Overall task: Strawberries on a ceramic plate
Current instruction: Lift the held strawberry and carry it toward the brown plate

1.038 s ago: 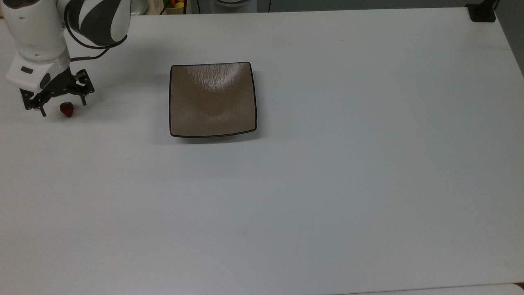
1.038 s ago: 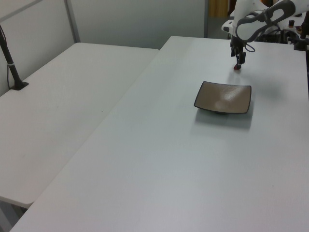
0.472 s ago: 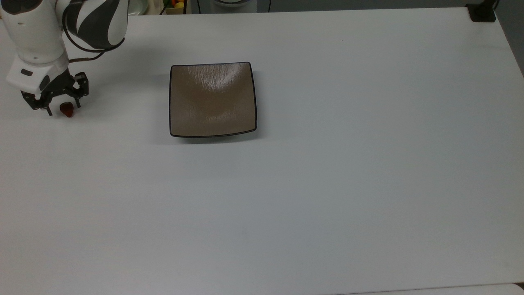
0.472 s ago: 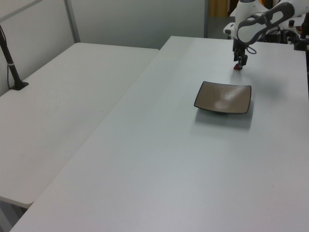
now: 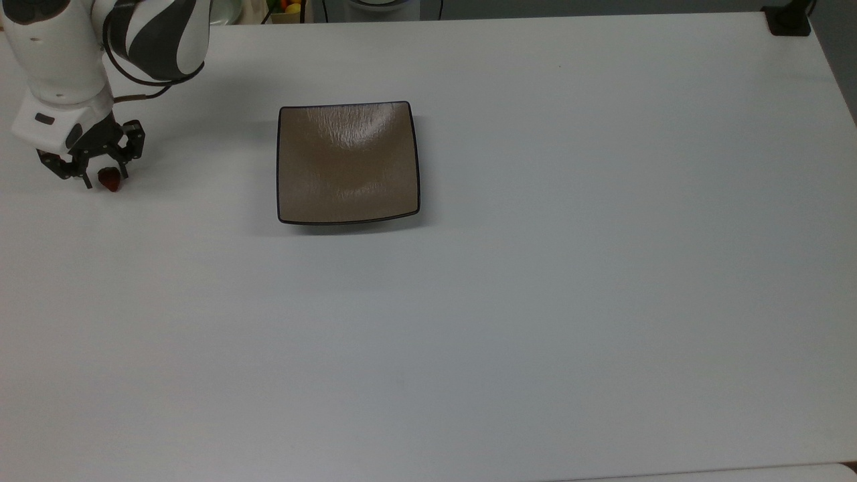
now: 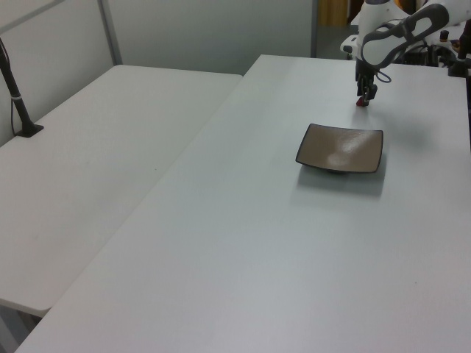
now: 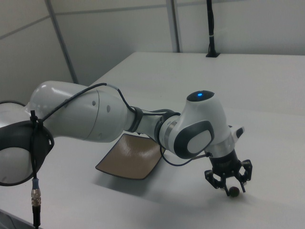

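Ideally, at the top view's upper left, the black gripper (image 5: pixel 105 179), fingers spread around the tiny dark-red strawberry (image 5: pixel 110 179), squeezes gently before lifting toward the square taupe ceramic plate (image 5: pixel 347 163).

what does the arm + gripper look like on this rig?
The arm has glossy white rounded shells with dark grey joint panels, and a blue light on the wrist housing. A thin black cable loops along it. The gripper is a small black open-frame piece with two thin fingers under a white flange.
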